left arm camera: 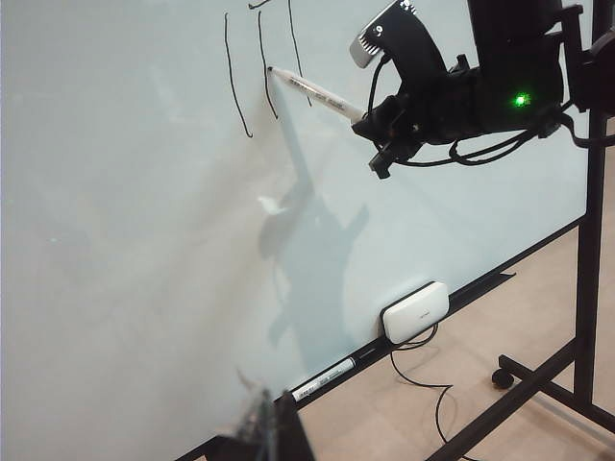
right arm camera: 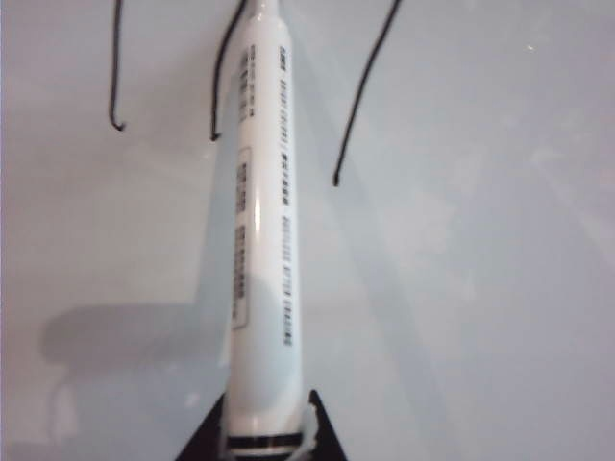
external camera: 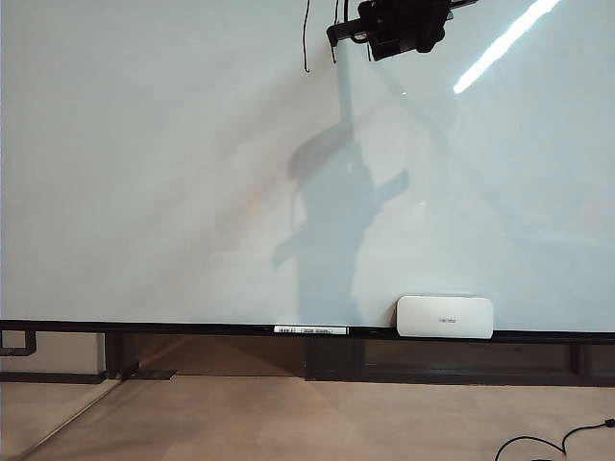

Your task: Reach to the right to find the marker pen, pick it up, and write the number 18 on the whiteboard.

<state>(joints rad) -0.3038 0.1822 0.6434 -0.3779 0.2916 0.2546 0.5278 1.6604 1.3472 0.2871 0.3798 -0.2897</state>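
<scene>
Glossy whiteboard bears thin strokes; right claw grips slim marker pen; left claw unclear.

number 18: upper strokes cut off by the frame edge
marker pen: tip cut off in the right wrist view
left claw: blurred, mostly out of frame
right claw: partly cropped in the exterior view

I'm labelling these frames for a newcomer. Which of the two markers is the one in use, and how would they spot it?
Start at the whiteboard and go up to its black strokes. There the right gripper holds the marker pen, tip at a stroke. Its twin, the spare marker, lies on the board's bottom rail beside the white eraser. The left gripper is barely visible.
</scene>
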